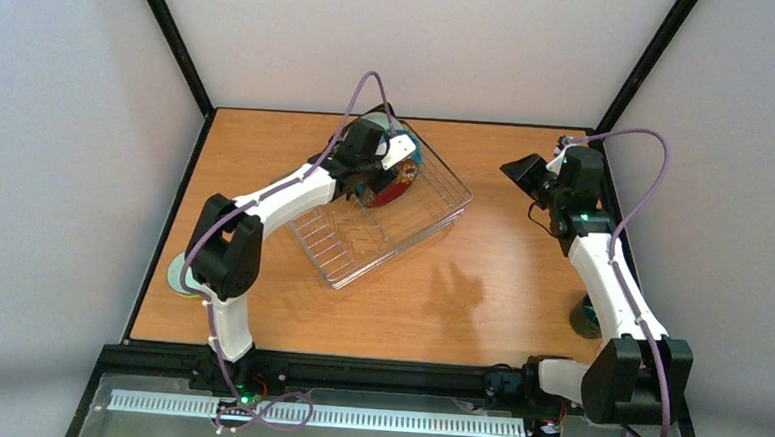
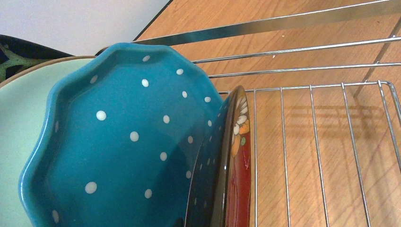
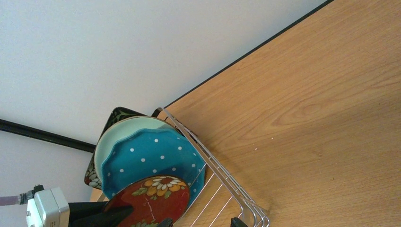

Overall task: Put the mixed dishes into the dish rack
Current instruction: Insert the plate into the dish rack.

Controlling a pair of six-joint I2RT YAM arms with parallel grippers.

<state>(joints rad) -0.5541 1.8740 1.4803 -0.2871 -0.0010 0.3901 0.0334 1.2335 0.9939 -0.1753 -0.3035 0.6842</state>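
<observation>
Placement: small red floral plate (image 3: pixel 151 198) on edge in dish rack (image 1: pixel 362 247), against blue dotted plate (image 2: pixel 123 142).
Left: left gripper (image 1: pixel 384 178) looks clamped on that red plate's rim.
Right: right gripper (image 1: pixel 522 174) fingers apart, empty, well off the rack.
Risk: letting go before rim seats between tines; plate may tip forward and fall flat.
Views: right wrist shows its floral face; left wrist only its edge, plus bare rack floor ahead.

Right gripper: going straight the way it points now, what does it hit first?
Probably the rack rim, right beside the red plate; the right gripper aims at that corner. Depth is unclear, so the plate might come first.
</observation>
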